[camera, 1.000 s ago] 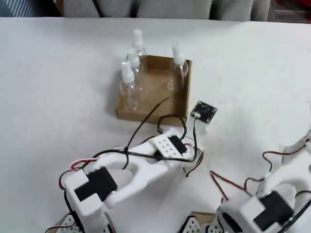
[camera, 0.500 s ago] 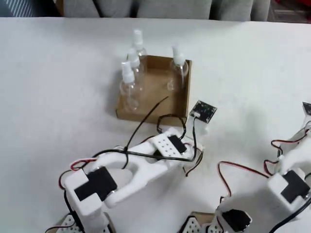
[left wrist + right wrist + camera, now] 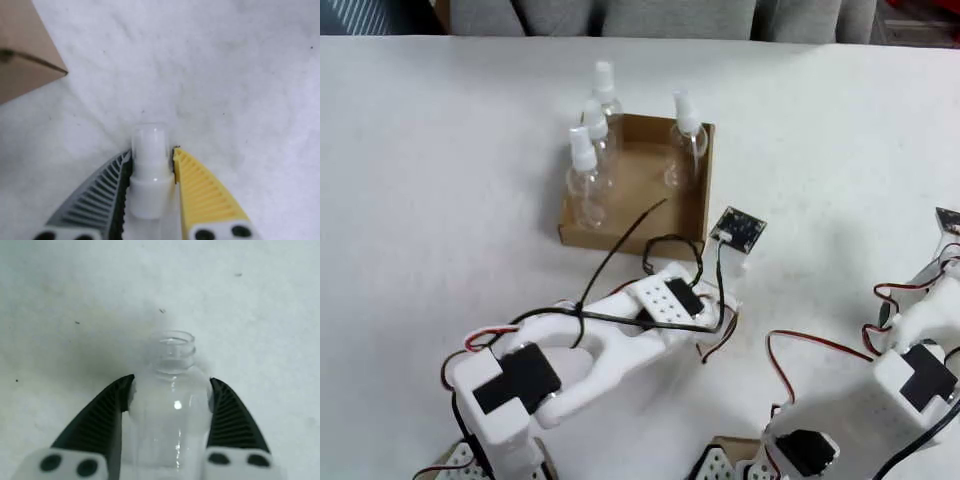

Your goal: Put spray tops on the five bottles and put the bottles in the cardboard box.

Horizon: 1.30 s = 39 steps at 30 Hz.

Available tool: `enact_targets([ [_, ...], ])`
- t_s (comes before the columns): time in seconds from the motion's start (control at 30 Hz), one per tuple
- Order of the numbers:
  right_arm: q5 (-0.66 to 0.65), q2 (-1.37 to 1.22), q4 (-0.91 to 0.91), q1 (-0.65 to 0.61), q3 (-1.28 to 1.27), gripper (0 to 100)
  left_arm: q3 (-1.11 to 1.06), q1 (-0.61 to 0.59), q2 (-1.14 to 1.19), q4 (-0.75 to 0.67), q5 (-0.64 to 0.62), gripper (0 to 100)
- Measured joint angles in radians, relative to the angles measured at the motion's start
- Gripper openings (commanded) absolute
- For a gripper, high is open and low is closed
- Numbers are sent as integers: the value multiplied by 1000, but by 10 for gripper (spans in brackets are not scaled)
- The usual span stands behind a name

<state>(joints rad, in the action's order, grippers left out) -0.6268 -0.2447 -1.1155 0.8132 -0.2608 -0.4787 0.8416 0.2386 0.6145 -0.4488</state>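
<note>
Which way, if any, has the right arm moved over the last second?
Yes. In the high view the right arm has swung toward the table's far side, while the cardboard box stayed put.

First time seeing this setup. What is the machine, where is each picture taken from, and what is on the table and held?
These are two small white robot arms at a white table. The high view looks down on both; each wrist view looks along one arm's jaws. A cardboard box holds four bottles with spray tops. The left arm has its jaws shut on a loose spray top; the right arm grips an uncapped bottle.
</note>
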Motion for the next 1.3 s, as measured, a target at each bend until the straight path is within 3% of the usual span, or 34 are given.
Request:
enact_targets([
  [0.17, 5, -2, -46, 0, 69, 17, 0, 0, 0, 0, 0, 20],
  [0.4, 5, 144, -311, 0, 164, 17, -9, 0, 0, 0, 8, 20],
  [0.63, 8, 427, -373, -18, -8, 17, -100, 0, -149, 0, 81, 20],
  [0.73, 21, 552, -331, -66, -123, 19, -160, 0, -245, 0, 114, 20],
  [1.0, 242, 832, -264, -216, -187, 22, -330, -28, -572, 0, 186, 20],
  [1.17, 270, 921, -262, -341, -196, 18, -359, -155, -795, 6, 186, 20],
  [1.3, 272, 990, -262, -456, -196, 17, -333, -275, -967, 91, 184, 20],
])
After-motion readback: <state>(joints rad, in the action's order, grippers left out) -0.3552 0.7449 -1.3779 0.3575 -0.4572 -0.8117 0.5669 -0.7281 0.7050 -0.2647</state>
